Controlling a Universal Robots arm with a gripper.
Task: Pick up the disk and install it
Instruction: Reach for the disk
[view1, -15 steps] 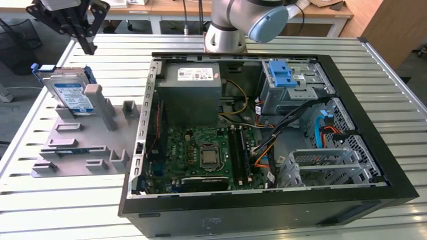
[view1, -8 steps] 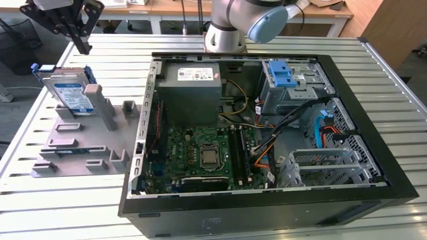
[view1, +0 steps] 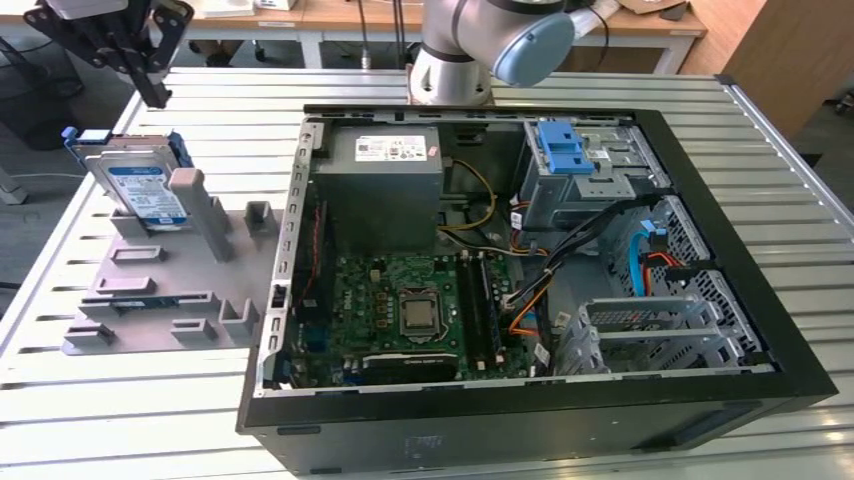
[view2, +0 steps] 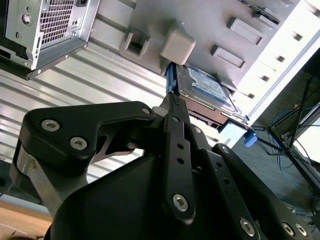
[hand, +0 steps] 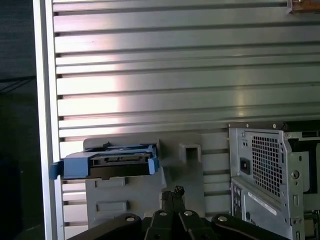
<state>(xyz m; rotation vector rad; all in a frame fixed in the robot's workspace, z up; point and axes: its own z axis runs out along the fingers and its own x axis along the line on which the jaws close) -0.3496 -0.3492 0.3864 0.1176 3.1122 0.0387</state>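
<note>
The gripper (view1: 156, 95) hangs near the grey fixture plate (view1: 147, 290), its fingers pressed together on nothing; it is apart from the disk (view1: 144, 188). The disk stands tilted on that plate, propped against a grey post (view1: 187, 195); the open computer case (view1: 534, 405) lies just beside the plate.

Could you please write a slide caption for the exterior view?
Jaws shut, the gripper hangs near the disk, propped on edge in a grey fixture beside the open computer case.
</note>
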